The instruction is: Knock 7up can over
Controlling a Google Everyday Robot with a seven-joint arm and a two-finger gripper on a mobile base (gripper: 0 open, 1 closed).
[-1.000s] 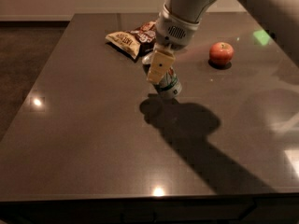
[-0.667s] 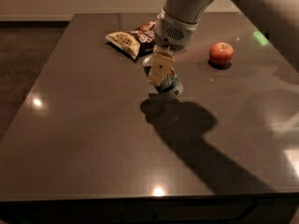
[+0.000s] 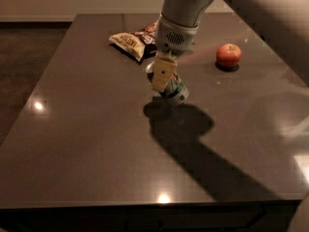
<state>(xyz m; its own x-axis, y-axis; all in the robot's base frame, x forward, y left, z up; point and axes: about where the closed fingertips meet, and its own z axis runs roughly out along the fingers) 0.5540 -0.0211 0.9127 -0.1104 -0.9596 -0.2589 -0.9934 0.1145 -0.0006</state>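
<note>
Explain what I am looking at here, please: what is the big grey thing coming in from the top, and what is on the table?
The grey thing is a robot arm, reaching in from the upper right. At its end is the pincer, the part that grasps or pushes. It hangs low over the middle of the dark table. There is only one camera, looking down on the table at a slant. Right against the pincer is the 7up can, leaning rather than upright. Whether it is gripped cannot be told. Farther back lies one snack bag, and off to the right sits a red apple. The dark patch in front is the arm's shadow.
</note>
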